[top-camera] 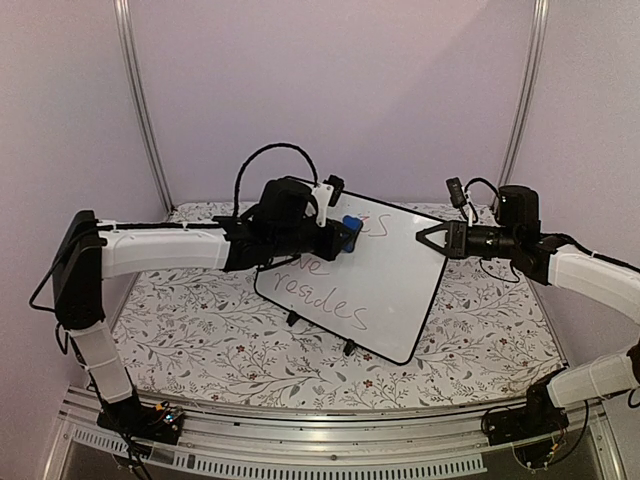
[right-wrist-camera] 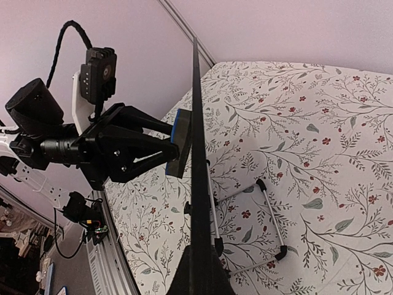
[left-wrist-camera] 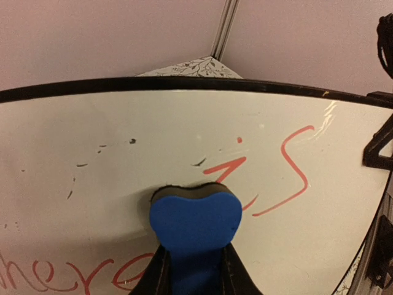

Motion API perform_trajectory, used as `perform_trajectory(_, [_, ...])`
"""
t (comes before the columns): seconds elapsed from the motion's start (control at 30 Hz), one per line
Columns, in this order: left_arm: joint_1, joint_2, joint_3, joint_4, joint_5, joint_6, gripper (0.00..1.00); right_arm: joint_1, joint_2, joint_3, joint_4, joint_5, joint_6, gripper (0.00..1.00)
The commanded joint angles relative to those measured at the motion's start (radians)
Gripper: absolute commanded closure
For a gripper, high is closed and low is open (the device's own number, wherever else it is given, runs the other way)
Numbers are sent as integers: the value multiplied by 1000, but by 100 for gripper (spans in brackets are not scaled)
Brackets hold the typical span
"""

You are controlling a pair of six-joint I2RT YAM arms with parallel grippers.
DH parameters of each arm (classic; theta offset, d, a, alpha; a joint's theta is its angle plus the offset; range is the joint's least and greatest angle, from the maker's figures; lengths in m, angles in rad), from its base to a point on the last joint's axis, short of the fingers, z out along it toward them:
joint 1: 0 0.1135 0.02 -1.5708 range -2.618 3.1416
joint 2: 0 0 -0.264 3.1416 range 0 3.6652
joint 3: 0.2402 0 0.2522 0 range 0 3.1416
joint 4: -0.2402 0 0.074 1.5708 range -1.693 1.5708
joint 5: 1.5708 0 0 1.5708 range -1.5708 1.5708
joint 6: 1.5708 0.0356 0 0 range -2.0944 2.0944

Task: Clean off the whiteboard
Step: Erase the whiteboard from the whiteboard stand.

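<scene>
The whiteboard (top-camera: pixel 385 290) stands tilted on its wire stand on the table. It carries reddish handwriting (top-camera: pixel 325 297), and the upper left of its face is wiped down to small specks. My left gripper (top-camera: pixel 343 236) is shut on a blue eraser (top-camera: pixel 351 224), whose dark felt side sits at a tilt to the board near its top. In the left wrist view the eraser (left-wrist-camera: pixel 195 222) sits just left of the letters "is" (left-wrist-camera: pixel 279 175). My right gripper (top-camera: pixel 424 238) is shut on the board's right rim. The right wrist view shows the board edge-on (right-wrist-camera: pixel 196 135).
A floral cloth (top-camera: pixel 200 340) covers the table. The board's wire stand (right-wrist-camera: pixel 270 221) with black feet sits behind it. Purple walls with metal corner posts (top-camera: pixel 140 100) close the back. A metal rail (top-camera: pixel 300 440) runs along the near edge.
</scene>
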Motion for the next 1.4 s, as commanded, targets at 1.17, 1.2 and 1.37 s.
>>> perform_trajectory(1.17, [-19,83,186,-149,-120,61,100,48,6,5,-84,-91,-137,100])
perform_trajectory(1.2, [-19,84,192,-150,-123,66,100,48,6,5,-85,-90,-136,100])
perform_trajectory(1.37, [-19,81,191,-149,-101,66,100,48,6,4,-85,-88,-136,100])
